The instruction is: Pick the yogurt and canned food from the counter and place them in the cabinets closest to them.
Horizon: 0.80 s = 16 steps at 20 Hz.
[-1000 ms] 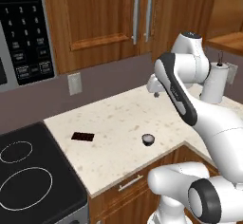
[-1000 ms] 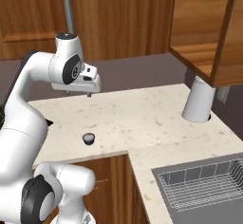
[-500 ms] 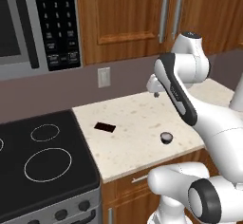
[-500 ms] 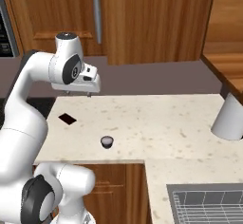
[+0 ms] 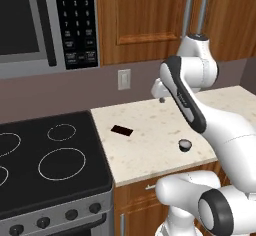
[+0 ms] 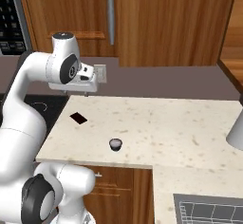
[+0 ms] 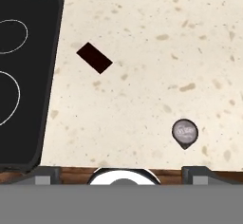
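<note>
A flat beige stone counter (image 5: 150,130) speckled with brown is seen beside a black glass cooktop (image 5: 45,160), under reddish-brown wooden wall cabinets (image 6: 156,23) with long steel bar handles and a grey microwave (image 5: 45,25). A small squat round cup of yogurt with dark sides and a dull grey top stands near the counter's front edge, well apart from a flat dark rectangular object (image 7: 94,58) lying nearer the cooktop. The two-finger gripper (image 6: 85,94) is held above the counter's front part with nothing seen between its tips; how far it is parted cannot be told.

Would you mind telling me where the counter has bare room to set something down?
The counter is mostly bare: a wide stretch runs from the yogurt right toward the white roll. Another lies between the flat dark piece and the back wall. The tightest patch is between that piece and the cooktop.
</note>
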Available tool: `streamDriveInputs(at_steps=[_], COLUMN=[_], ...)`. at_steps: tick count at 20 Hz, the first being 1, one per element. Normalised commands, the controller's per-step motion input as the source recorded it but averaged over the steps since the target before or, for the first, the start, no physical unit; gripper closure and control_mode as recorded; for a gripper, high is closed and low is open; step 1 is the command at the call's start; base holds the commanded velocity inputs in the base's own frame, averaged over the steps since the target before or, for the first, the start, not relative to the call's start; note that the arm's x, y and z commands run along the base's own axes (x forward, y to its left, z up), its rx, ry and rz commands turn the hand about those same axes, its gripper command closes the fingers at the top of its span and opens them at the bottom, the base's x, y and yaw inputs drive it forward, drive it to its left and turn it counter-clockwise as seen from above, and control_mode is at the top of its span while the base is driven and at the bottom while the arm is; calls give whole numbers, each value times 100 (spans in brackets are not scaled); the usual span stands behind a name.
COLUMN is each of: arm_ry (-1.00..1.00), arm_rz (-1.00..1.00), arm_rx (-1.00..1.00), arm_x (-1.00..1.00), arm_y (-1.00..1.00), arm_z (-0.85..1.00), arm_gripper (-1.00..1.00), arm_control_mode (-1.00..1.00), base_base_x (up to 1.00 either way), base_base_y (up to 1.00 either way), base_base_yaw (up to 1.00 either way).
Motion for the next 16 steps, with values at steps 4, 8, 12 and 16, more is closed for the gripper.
streamDriveInputs(at_steps=[4,8,12,16], arm_ry=[0,0,0,0], arm_rz=[0,0,0,0], arm_rx=[0,0,0,0], arm_x=[0,0,0,0], arm_y=[0,0,0,0], arm_z=[0,0,0,0], arm_gripper=[-100,-100,-100,-100], arm_control_mode=[100,100,100,100], base_base_x=[0,0,0,2], base_base_y=[-7,-32,-39,-47], base_base_yaw=[2,7,9,10])
